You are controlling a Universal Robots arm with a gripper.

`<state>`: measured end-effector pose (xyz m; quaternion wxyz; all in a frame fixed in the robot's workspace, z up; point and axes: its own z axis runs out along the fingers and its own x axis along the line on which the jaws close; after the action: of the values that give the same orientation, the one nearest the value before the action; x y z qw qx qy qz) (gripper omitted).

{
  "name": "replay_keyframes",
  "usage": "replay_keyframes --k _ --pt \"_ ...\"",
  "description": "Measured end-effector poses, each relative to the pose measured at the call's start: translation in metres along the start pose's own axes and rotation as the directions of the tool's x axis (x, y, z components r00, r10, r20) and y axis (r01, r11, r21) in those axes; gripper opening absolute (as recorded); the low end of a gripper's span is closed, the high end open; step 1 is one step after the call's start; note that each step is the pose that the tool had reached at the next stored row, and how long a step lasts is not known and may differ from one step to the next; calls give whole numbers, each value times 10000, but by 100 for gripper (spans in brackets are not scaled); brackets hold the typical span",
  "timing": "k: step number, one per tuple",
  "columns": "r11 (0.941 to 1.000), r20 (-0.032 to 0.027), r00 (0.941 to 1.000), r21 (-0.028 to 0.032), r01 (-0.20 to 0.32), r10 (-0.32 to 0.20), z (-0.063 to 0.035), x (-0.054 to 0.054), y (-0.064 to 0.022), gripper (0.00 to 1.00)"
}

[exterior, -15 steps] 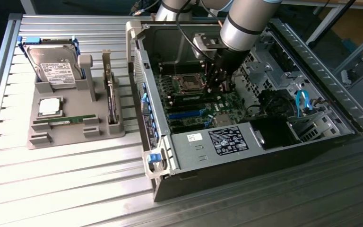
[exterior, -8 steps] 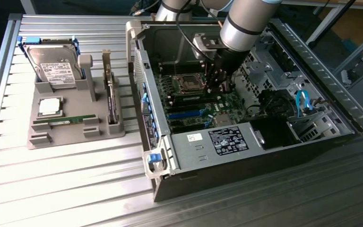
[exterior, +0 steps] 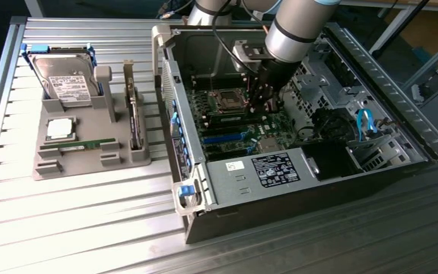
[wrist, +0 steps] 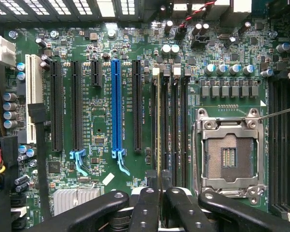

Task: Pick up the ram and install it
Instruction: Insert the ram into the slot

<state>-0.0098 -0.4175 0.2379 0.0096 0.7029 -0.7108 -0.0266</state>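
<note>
My gripper (exterior: pixel 263 106) reaches down into the open computer case (exterior: pixel 203 188), just above the motherboard (exterior: pixel 238 134) beside the processor socket (exterior: pixel 228 100). In the wrist view its black fingers (wrist: pixel 147 203) are shut. A thin strip seen edge-on, the ram (wrist: pixel 158 121), runs out from between the fingertips. It lies along the memory slot nearest the long black expansion slot (wrist: pixel 137 106). Whether it is seated in that slot I cannot tell. The gripper (wrist: pixel 159 182) sits over the slot's near end.
A second green ram stick (exterior: pixel 78 145) lies in the grey parts tray (exterior: pixel 89 168) at the exterior view's left, with a hard drive (exterior: pixel 65 80), a silver processor (exterior: pixel 59 128) and a dark card (exterior: pixel 134 123). Three more memory slots (wrist: pixel 176 121) and the open socket (wrist: pixel 229 157) flank the gripper.
</note>
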Motion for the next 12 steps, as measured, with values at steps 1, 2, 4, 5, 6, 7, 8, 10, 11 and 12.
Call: replay_keyframes --k 1,2,4,5,6,7,8,10,11,12 --pt "10000 3 10000 1 1 -1 7 0 -1 12" --pt "10000 2 10000 1 1 -1 9 0 -1 12" --pt "10000 0 10000 1 0 0 9 0 -1 12" --pt "10000 0 10000 0 -1 1 9 0 -1 12" --pt "10000 0 10000 0 0 0 9 0 -1 12" --pt "10000 0 10000 0 -1 1 9 0 -1 12" --pt "10000 0 10000 0 -2 2 9 0 -2 12" --pt "10000 -3 10000 -2 -1 1 9 0 -6 12" --pt "10000 -3 10000 -1 -2 2 9 0 -6 12" --pt "10000 -3 10000 -1 -2 2 9 0 -6 12"
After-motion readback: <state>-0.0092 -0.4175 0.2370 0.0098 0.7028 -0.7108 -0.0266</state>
